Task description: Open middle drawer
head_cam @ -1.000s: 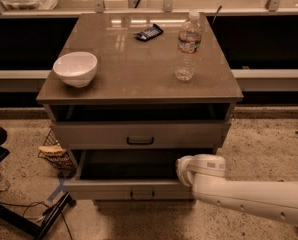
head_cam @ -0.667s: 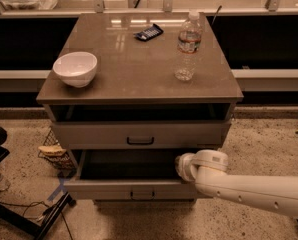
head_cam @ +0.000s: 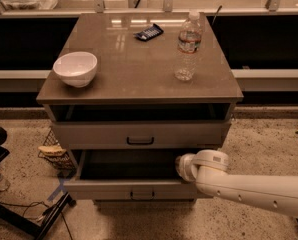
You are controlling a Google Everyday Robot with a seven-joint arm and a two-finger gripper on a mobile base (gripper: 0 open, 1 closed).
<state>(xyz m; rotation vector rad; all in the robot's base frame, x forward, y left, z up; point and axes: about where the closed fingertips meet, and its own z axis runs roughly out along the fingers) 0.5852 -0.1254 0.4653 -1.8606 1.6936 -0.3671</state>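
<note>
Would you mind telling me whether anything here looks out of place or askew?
Nothing is spilled or damaged. The middle drawer stands pulled out, with the gripper just inside its right end. The drawer above shows a dark gap under the tabletop. The blue packet lies at an angle.

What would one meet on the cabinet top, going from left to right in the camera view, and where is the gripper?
White bowl → dark packet → water bottle. The gripper is lower down, at the right end of the pulled-out middle drawer.
</note>
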